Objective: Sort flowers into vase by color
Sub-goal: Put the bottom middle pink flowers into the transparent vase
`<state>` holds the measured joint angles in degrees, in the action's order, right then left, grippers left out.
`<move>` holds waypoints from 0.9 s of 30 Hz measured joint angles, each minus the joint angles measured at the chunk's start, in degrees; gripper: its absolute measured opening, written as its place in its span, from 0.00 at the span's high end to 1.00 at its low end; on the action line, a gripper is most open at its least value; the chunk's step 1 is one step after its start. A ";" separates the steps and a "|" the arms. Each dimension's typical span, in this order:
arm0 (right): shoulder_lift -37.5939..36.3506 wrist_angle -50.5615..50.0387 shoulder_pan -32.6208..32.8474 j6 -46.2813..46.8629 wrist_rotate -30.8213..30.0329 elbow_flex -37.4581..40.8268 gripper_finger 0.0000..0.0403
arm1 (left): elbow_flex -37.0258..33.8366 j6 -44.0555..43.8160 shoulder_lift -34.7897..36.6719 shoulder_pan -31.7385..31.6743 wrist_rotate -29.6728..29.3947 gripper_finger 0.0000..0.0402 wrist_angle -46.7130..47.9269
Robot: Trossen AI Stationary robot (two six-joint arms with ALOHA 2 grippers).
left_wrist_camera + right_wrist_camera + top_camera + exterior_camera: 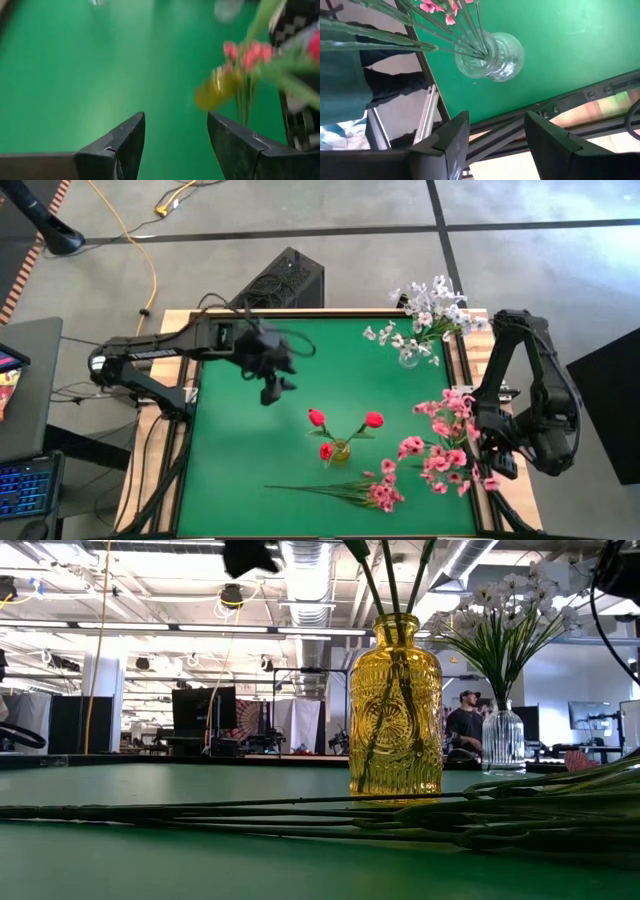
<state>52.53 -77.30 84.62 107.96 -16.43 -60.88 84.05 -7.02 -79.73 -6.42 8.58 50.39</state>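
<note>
Left gripper (272, 385) hangs over the green surface (240, 470), fingers apart, empty. Right gripper (497, 465) at the right edge, fingers apart, beside the clear vase (490, 55) of pink flowers (445, 445). Red flowers (345, 425) in yellow vase (395, 705), mid-surface. White flowers (425, 310) in a far vase. One pink spray (345, 490) lies flat near the front.

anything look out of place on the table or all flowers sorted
One pink spray lies flat on the green mat near the front edge, outside any vase. The red buds stand in the yellow vase, the white flowers in a clear vase, other pink ones by the right edge.
</note>
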 joint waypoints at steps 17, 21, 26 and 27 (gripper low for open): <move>-0.02 0.00 0.04 -0.98 -0.04 0.00 0.48 | -25.15 -15.14 -0.17 27.84 -4.99 0.49 -20.29; -0.02 -0.02 0.02 -3.63 -0.08 0.00 0.48 | -28.60 -19.18 -1.04 34.89 -11.68 0.49 -25.14; -0.04 -0.04 0.04 -5.08 -0.07 0.00 0.48 | -29.57 -20.02 -3.76 41.10 -15.84 0.49 -24.61; -0.06 -0.09 0.04 -5.11 -0.07 0.00 0.48 | -29.67 -18.80 -4.84 41.83 -16.00 0.49 -25.56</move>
<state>52.47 -77.39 84.66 102.85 -16.49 -60.88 54.37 -25.81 -84.57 35.41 -7.42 24.83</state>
